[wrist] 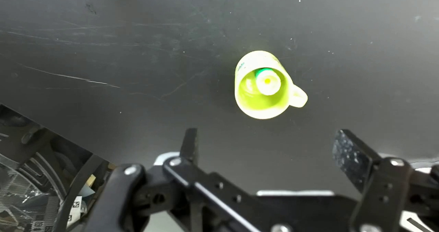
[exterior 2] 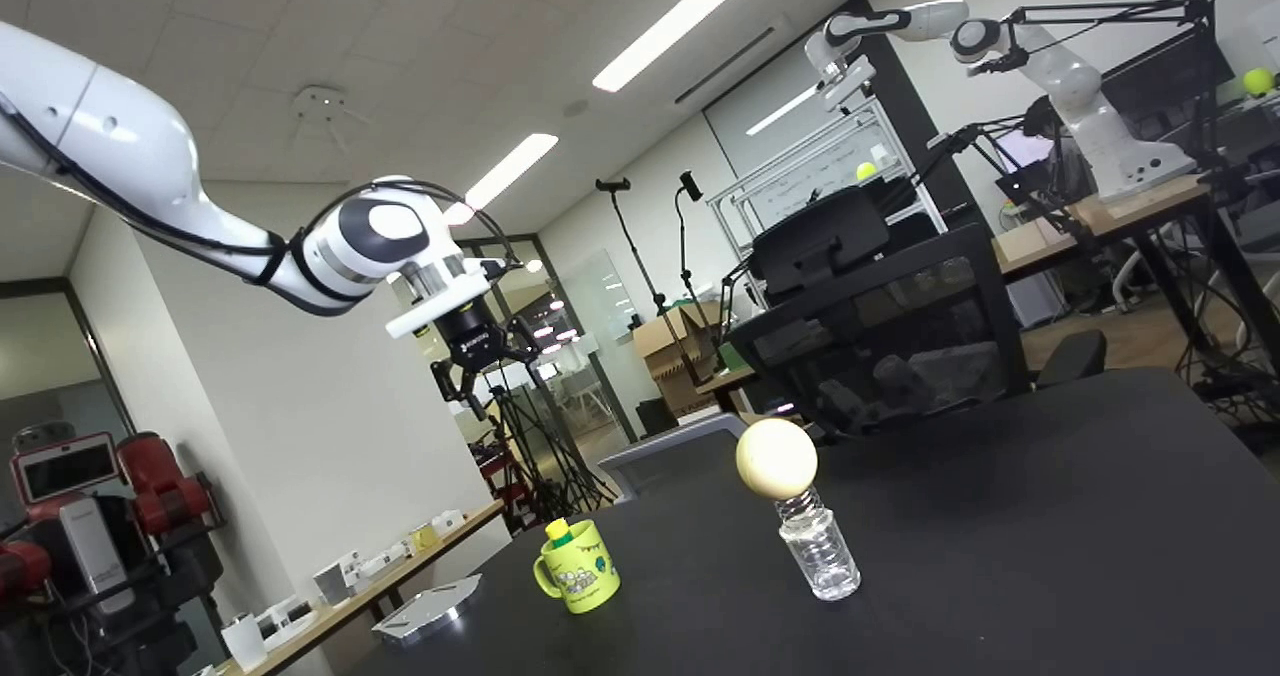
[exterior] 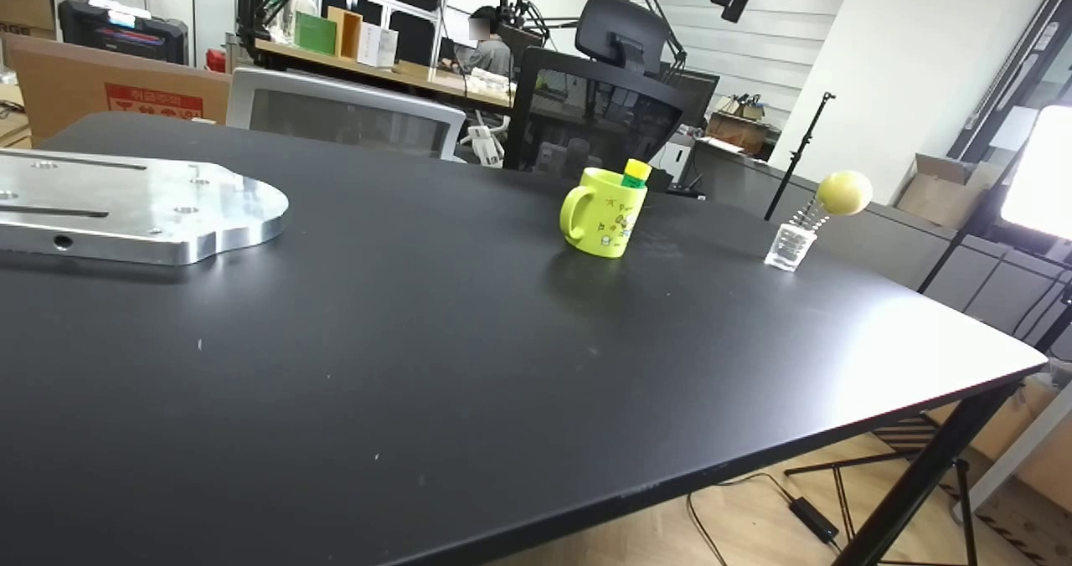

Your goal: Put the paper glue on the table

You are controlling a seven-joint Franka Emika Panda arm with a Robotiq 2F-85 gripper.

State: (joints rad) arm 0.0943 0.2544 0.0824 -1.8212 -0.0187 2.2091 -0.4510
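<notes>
three things set on the black counter (exterior: 435, 365) in an exterior view. lying flat toward the left edge, a silver metal plate (exterior: 142, 206). standing closer to the far side, a yellow-green mug (exterior: 600, 223) with small printed drawings, handle turned left. farther right, a clear base (exterior: 790, 248) carrying a spring (exterior: 811, 217) and a pale yellow ball (exterior: 844, 192). inside the mug, the paper glue (exterior: 636, 172), yellow cap and a little green above the rim, the rest hidden by the mug wall. behind, a grey mesh chair (exterior: 343, 118) near a black chair (exterior: 590, 114). again in an exterior view, a white arm (exterior 2: 120, 126) across the upper left, with the hand (exterior 2: 508, 384) up in the air, spread, well apart from the mug. there too, the paper glue poking above the rim, the ball and clear base off to the right, the plate to the mug's left. in the wrist view, two black fingers (wrist: 351, 158) well apart along the bottom, with the counter visible between. beyond, touching neither, the mug, handle turned right, and inside it the paper glue, cap toward the camera, in the mouth's upper half. cannot tell whether leaning on the inner wall.
</notes>
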